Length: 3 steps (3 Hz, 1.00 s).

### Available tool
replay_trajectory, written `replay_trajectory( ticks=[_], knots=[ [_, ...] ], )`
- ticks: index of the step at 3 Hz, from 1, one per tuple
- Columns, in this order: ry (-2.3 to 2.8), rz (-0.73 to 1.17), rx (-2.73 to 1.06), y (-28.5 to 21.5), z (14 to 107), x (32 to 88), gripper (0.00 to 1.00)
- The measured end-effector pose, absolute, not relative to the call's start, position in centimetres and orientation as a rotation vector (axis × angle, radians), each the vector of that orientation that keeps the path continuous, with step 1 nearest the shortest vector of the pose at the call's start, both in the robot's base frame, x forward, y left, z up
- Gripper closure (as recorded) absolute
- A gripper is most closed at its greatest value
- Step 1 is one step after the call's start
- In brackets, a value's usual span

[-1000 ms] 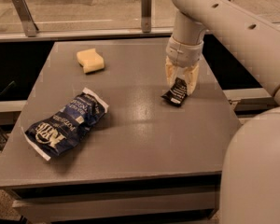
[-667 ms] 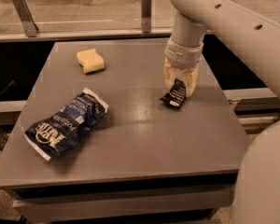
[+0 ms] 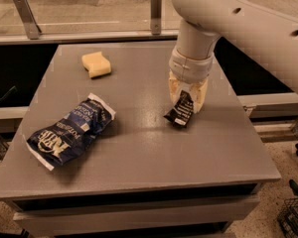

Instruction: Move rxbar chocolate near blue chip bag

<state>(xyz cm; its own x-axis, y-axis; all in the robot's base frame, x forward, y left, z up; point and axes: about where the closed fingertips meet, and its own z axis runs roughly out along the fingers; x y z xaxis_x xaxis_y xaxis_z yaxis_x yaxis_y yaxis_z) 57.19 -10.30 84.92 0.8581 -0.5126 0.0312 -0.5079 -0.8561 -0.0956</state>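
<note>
The rxbar chocolate (image 3: 179, 111) is a small black wrapper with white text, tilted on end between the fingers of my gripper (image 3: 186, 99) at the right middle of the grey table (image 3: 139, 148). Its lower corner is at or just above the tabletop. My gripper is shut on its upper end, with the cream fingers pointing down. The blue chip bag (image 3: 69, 131) lies flat near the table's front left, well left of the bar.
A pale yellow sponge (image 3: 96, 64) sits at the table's back left. A glass rail with metal posts (image 3: 26, 15) runs behind the table. My white arm (image 3: 238, 19) comes in from the upper right.
My gripper has carried the rxbar chocolate a little to the left and toward the table's front. The chip bag and sponge have not moved on the table.
</note>
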Motion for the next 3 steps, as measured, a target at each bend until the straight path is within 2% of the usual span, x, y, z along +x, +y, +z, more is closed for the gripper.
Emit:
replay_trajectory(
  ticks=[3],
  knots=[
    [0.763,-0.162,-3.015,-4.9,86.6,52.0,1.0]
  ],
)
